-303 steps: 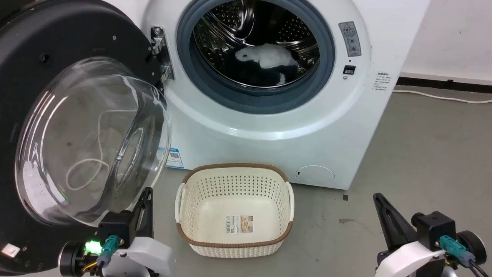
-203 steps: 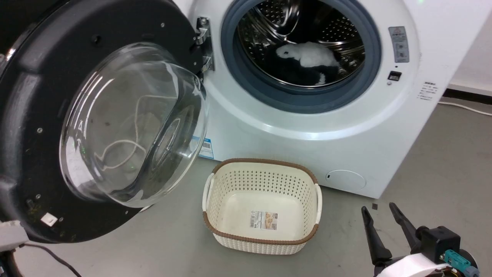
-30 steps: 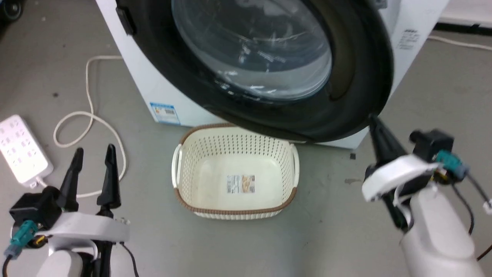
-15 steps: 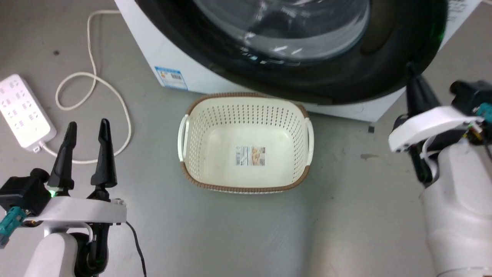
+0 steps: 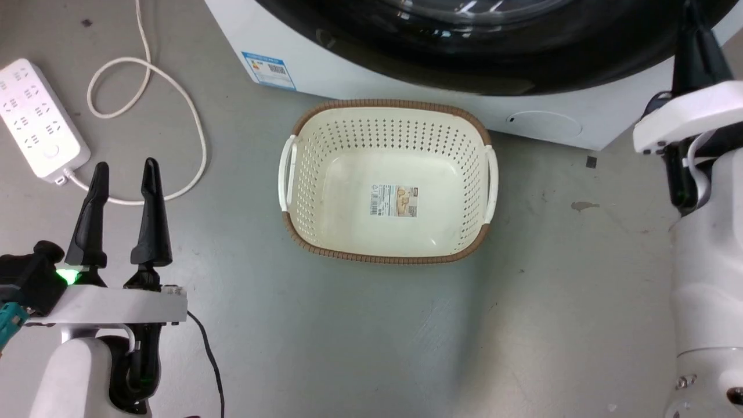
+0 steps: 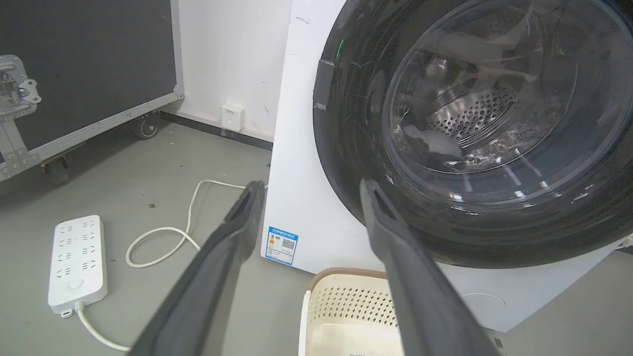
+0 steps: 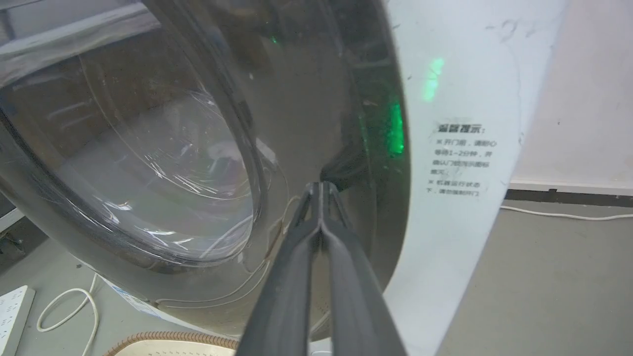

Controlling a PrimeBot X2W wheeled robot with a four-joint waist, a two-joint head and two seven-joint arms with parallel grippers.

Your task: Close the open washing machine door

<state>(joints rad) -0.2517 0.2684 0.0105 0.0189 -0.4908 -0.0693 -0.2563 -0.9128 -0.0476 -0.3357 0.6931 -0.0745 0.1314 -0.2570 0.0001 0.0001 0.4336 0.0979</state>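
The washing machine (image 5: 325,78) stands at the far side of the grey floor (image 5: 371,337), and the washing machine door (image 5: 464,64) lies across its front, covering the drum opening. In the left wrist view the black disc sits close against the white body, with the perforated steel drum visible through its clear glass. Whether it is latched cannot be told.

The right pincer (image 7: 321,185) has its two dark fingers pressed together with nothing between them. Its tips rest against the door's glossy black ring at the right edge, just beside a dark recess. A green glow reflects on the ring and on the white panel next to it. In the head view this pincer rises at the far right, in front of the door's rim.

The left pincer (image 5: 125,168) hangs at the near left, fingers spread and empty, well apart from the machine and pointing towards it.

A cream perforated basket (image 5: 386,104) with a brown rim sits empty on the floor, just in front of the machine and below the door. A white power strip (image 5: 38,116) and its looping cable (image 5: 139,23) lie at the far left
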